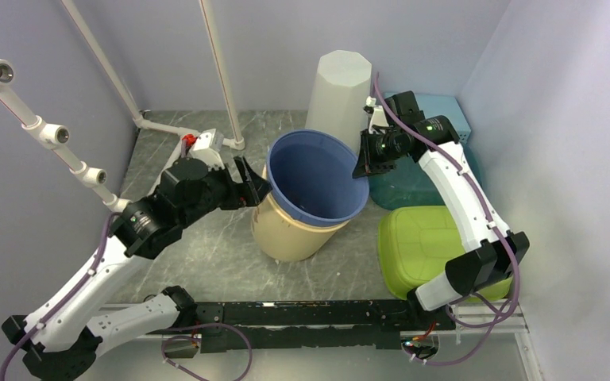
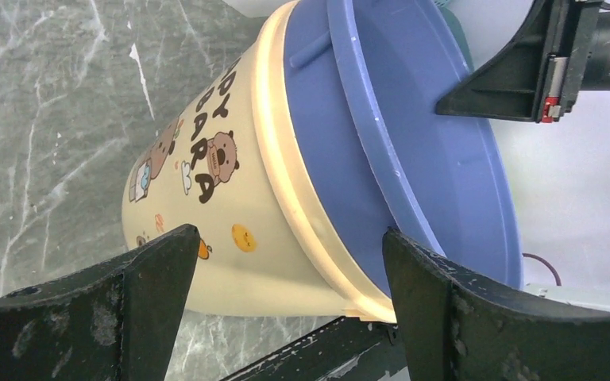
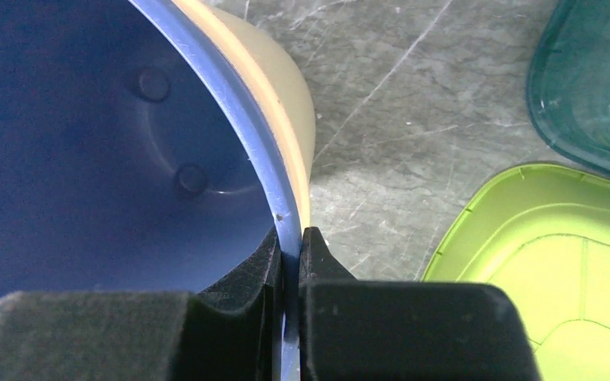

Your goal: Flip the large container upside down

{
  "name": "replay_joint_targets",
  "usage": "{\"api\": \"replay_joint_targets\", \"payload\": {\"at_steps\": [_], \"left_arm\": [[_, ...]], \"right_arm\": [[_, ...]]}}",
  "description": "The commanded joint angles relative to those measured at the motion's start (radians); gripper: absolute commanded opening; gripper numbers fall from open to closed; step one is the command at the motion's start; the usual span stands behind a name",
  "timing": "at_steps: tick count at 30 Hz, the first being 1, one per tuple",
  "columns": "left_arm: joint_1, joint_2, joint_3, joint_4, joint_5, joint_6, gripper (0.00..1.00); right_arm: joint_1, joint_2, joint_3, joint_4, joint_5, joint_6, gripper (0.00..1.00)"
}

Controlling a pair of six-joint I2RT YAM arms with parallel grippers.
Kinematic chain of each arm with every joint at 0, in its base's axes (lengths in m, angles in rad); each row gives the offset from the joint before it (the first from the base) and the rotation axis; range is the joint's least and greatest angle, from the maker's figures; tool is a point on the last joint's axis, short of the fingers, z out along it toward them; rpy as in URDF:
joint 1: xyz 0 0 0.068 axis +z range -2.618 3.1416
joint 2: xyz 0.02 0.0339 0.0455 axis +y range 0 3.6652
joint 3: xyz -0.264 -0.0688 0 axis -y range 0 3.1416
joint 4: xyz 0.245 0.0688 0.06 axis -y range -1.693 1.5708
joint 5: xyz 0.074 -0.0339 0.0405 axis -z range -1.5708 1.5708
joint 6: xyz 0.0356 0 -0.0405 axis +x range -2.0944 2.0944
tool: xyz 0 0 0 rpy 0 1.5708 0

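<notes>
Closest to the lens on my right wrist are my right fingers (image 3: 250, 266), black and pressed together on the thin blue rim of the large container (image 3: 87, 119). My right gripper (image 3: 290, 238) is clamped there, one finger inside the blue wall and one outside, where the cream outer edge runs down to it.

From the top camera, the large container (image 1: 314, 178) stands mid-table with its mouth facing up. It is blue inside and cream outside. Whether its base sits flat I cannot tell. My right gripper (image 1: 363, 168) holds the rim at about 3 o'clock. My left gripper (image 1: 252, 184) is at 9 o'clock, just beside the rim.

On the left wrist camera, my left fingers (image 2: 151, 294) are spread wide with nothing between them. My left gripper (image 2: 290, 238) frames the container's cream side (image 2: 230, 206), which carries cartoon bears and dark lettering. I cannot tell whether either fingertip touches it.

Around the container on the grey marbled table (image 1: 198, 254), a tall white bin (image 1: 337, 91) stands at 12 o'clock. A teal tub (image 1: 413, 186) sits at 3 o'clock, under my right forearm. A lime-green lid (image 1: 425, 246) lies at 4 o'clock. A pale blue box (image 1: 445, 107) sits at 2 o'clock, by the back wall.
</notes>
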Motion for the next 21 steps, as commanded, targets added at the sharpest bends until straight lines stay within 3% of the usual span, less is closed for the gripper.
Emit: {"api": "replay_joint_targets", "payload": {"at_steps": [1, 12, 21], "left_arm": [[-0.008, 0.047, 0.054, 0.084, 0.053, -0.023, 0.92], [-0.008, 0.003, -0.010, 0.118, 0.036, -0.043, 0.93], [-0.008, 0.118, -0.054, 0.068, 0.043, -0.078, 0.69]], "right_arm": [[0.041, -0.009, 0.056, 0.039, -0.070, 0.045, 0.00], [0.055, -0.052, 0.061, 0.126, -0.208, 0.043, 0.00], [0.052, -0.129, -0.016, 0.306, -0.398, 0.145, 0.00]]}}
